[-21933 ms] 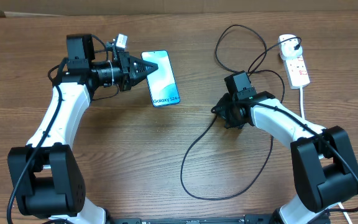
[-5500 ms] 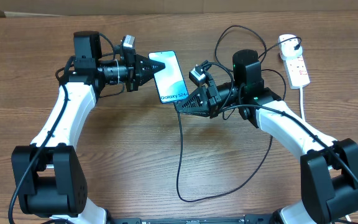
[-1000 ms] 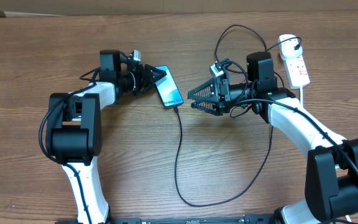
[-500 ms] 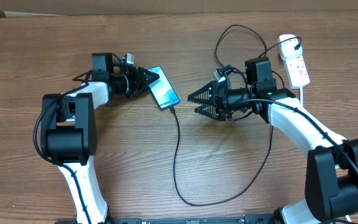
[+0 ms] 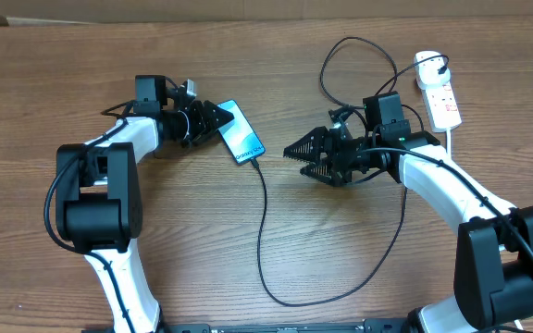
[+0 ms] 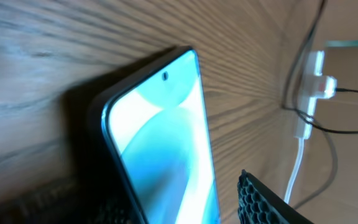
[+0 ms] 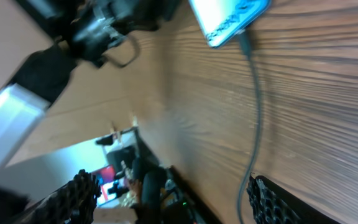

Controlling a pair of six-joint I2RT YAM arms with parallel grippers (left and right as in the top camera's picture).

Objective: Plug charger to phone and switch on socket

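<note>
Wood table [image 5: 183, 240] all round, with the phone [image 5: 241, 143] lying slanted just left of top centre and the charger [image 5: 265, 213] plugged into its lower end, then looping down and back up to the socket [image 5: 443, 100] at top right. Left gripper [image 5: 217, 122] sits at the phone's top end with its jaws partly spread either side of it, and there's a gap on one side, so no real clamp. Right gripper [image 5: 296, 160] hangs right of the phone, spread wide, holding nothing.
</note>
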